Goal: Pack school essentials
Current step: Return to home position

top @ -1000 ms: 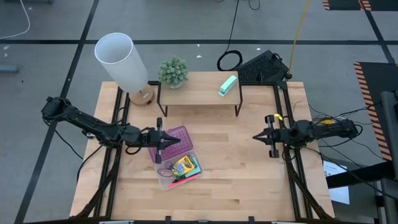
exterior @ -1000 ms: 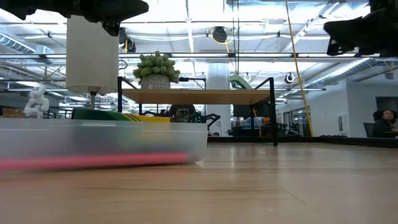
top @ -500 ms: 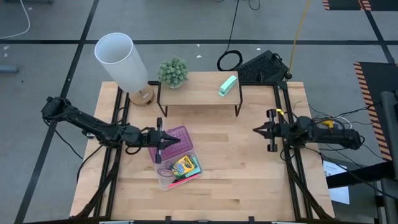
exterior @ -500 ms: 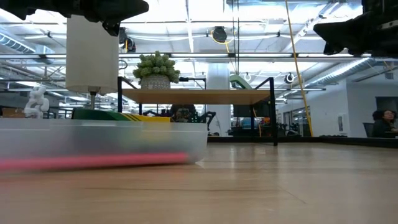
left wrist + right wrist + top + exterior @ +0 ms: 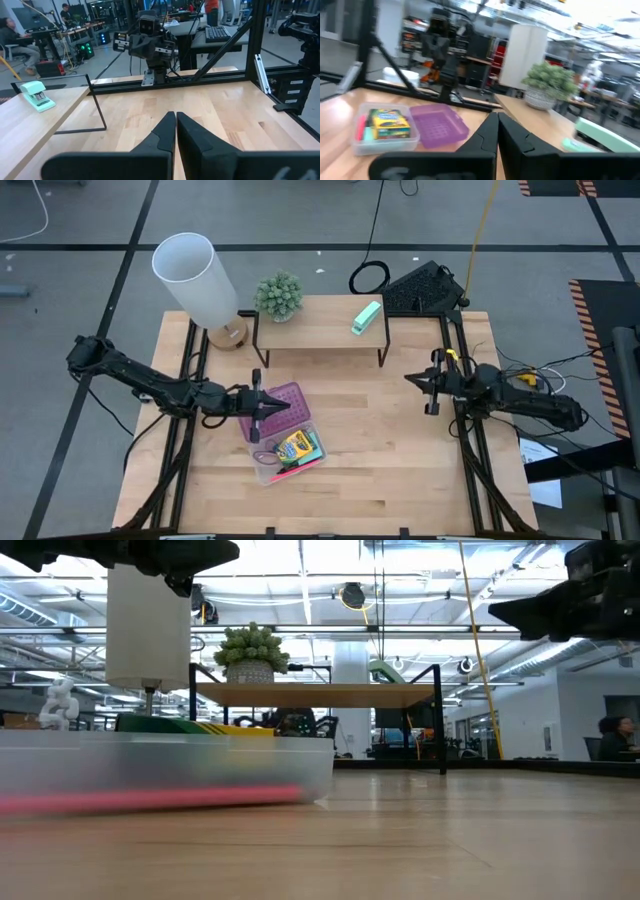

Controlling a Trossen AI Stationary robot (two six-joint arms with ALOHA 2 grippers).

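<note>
A clear case (image 5: 263, 471) lies left of the table's middle, its purple lid (image 5: 292, 392) folded open toward the far side. Inside it lie a yellow-green crayon box (image 5: 297, 446) and a pink pencil (image 5: 291, 469); the right wrist view also shows the crayon box (image 5: 391, 123) and the lid (image 5: 438, 125). My left gripper (image 5: 285, 406) hovers shut over the lid, pointing right, with nothing between its fingers (image 5: 175, 117). My right gripper (image 5: 409, 379) is shut and empty above the table's right side, pointing left at the case. Scissors, a black marker and a teal item also show in the case.
A wooden shelf (image 5: 320, 332) stands at the far middle, with a mint-green block (image 5: 366, 317) and a potted plant (image 5: 279, 295) on it. A white lamp (image 5: 195, 278) stands at the far left. Bare tabletop lies between the case and my right gripper, and along the near edge.
My right gripper has moved a little toward the table's far edge and slightly left, staying shut and raised. My left gripper and the case have kept still.
</note>
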